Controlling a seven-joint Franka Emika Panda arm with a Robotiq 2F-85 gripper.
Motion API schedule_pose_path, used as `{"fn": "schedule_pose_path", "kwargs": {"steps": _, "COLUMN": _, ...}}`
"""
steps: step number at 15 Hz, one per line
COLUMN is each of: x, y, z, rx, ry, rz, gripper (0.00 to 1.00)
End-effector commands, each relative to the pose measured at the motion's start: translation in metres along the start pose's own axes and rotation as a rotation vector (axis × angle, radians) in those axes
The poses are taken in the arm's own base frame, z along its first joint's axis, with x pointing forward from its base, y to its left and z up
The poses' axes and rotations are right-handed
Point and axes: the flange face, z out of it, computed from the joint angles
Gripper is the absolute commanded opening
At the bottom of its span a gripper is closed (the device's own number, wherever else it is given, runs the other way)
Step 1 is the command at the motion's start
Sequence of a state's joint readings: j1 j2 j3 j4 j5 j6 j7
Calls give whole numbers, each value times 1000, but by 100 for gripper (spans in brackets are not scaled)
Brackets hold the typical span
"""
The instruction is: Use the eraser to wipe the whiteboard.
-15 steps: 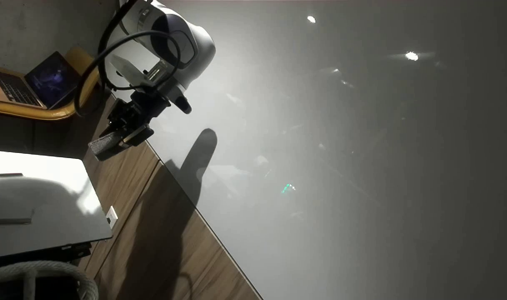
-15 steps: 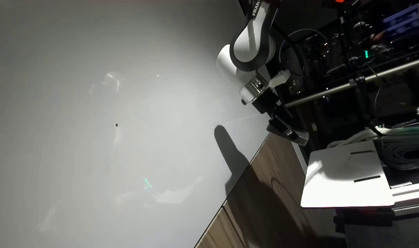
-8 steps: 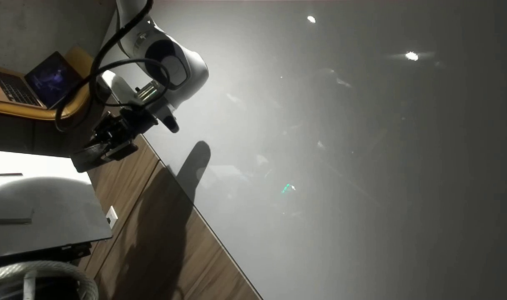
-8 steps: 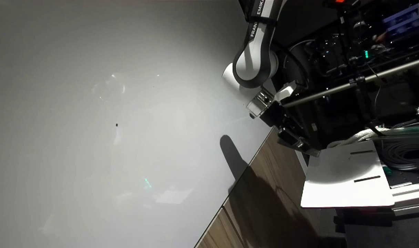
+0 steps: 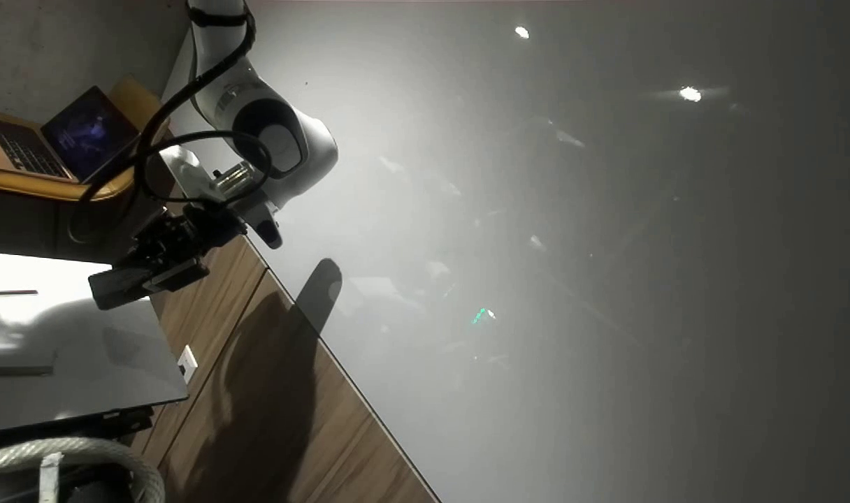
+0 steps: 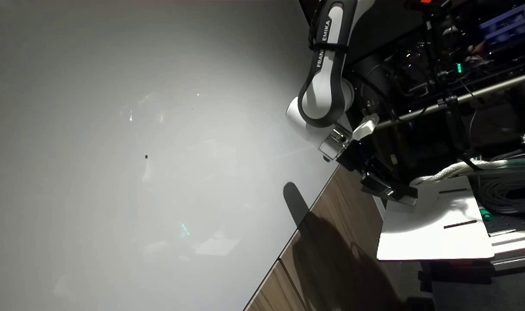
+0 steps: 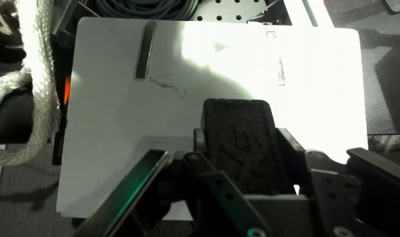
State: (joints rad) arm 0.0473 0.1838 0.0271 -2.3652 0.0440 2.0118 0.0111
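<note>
Gripper (image 7: 243, 140): pinching the eraser (image 7: 240, 148) across its two long sides; it hangs over the table (image 7: 114, 112), well apart from the board (image 5: 607, 279).
Eraser: held, with its front end standing out past the grip. A shadow (image 7: 167, 144), likely its own, lies on the table beside it rather than under it, so I take the eraser to be above the surface and not touching.
Table: white and bright with lamplight, a dark smudge (image 7: 163, 85) on it — not the surface the task means, as I judge it.
Board: large and pale, with glare and faint whitish patches in both exterior views. No dark pen line can be made out.
Green streak (image 5: 479, 316): on the board in both exterior views; reflection or ink, I cannot tell.
Speck (image 6: 146, 157): tiny and dark, on the board; too small to say what it is.
Eraser grip: done.
Board wipe: perhaps done, since no clear line shows, but the pictures do not prove it; nothing is being rubbed at this moment.
Eraser put-down: not done. If the wipe is over, as I lean to think, lowering the eraser to the table and letting go is all that is left — if not, the whole trip to the board and the rubbing are.
</note>
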Motion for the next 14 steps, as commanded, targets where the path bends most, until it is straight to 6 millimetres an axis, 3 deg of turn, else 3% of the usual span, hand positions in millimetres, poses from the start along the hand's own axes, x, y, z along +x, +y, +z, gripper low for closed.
{"fn": "schedule_pose_path", "kwargs": {"steps": 1, "x": 6, "y": 2, "z": 14, "rx": 28, "ry": -15, "rz": 5, "gripper": 29}}
{"fn": "schedule_pose_path", "kwargs": {"steps": 14, "x": 22, "y": 13, "z": 34, "rx": 24, "ry": -31, "rz": 10, "gripper": 29}}
